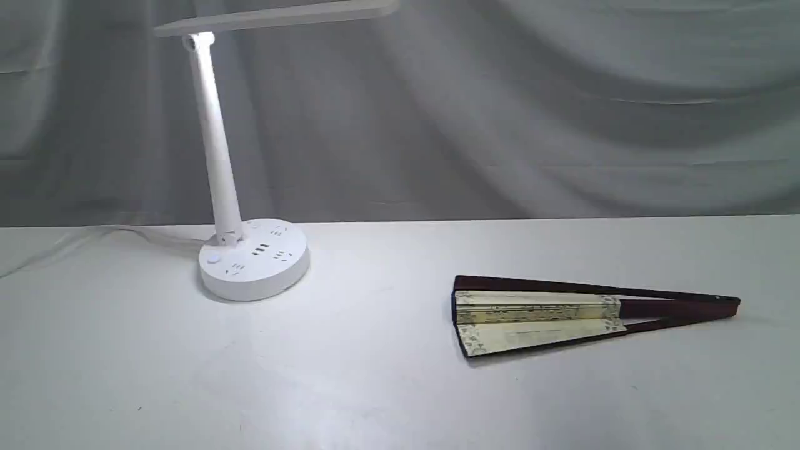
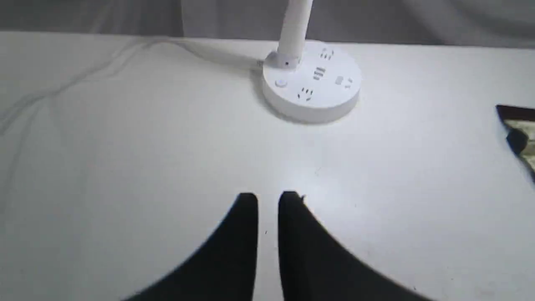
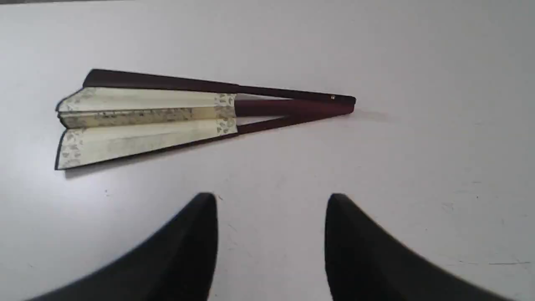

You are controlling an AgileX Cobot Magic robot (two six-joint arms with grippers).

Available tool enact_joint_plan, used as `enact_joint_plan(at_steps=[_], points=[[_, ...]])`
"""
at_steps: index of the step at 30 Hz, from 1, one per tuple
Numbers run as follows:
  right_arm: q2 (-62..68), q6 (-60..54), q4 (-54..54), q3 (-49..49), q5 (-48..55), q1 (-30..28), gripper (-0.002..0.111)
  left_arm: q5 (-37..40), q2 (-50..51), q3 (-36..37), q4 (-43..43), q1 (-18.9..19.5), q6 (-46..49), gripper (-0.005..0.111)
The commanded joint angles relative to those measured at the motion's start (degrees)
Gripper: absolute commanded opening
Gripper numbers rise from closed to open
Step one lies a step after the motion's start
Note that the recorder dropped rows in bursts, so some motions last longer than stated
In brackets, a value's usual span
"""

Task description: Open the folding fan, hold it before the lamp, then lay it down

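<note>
The folding fan (image 1: 537, 315) lies flat on the right of the white table, only slightly spread, with its cream leaf toward the lamp and its maroon pivot end at the far right. The lamp (image 1: 253, 259) stands at the back left, its head reaching over the table. In the right wrist view the fan (image 3: 146, 121) lies ahead of my right gripper (image 3: 271, 200), which is open, empty and apart from it. My left gripper (image 2: 267, 198) hangs over bare table before the lamp base (image 2: 311, 90), fingers almost together, holding nothing. The fan's corner (image 2: 520, 129) shows at that view's edge. Neither gripper appears in the exterior view.
A white cable (image 2: 125, 54) runs from the lamp base along the table's back left. A grey curtain (image 1: 500, 112) hangs behind the table (image 1: 375, 387). Bare tabletop lies between lamp and fan.
</note>
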Motion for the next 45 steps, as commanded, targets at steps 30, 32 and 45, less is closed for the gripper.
enact_joint_plan(at_steps=[30, 32, 45], points=[[40.02, -16.45, 13.27, -22.44, 4.48, -0.02, 0.037, -3.78, 31.26, -0.44, -6.42, -4.25, 0.71, 0.009], [42.86, -17.01, 13.56, -26.06, 6.56, 0.08, 0.037, -3.78, 32.6, -0.44, -6.42, -4.25, 0.71, 0.009], [57.17, -28.26, 23.03, -42.58, 18.18, 4.72, 0.035, -3.78, 36.54, -0.67, -8.44, -4.25, 0.71, 0.009]])
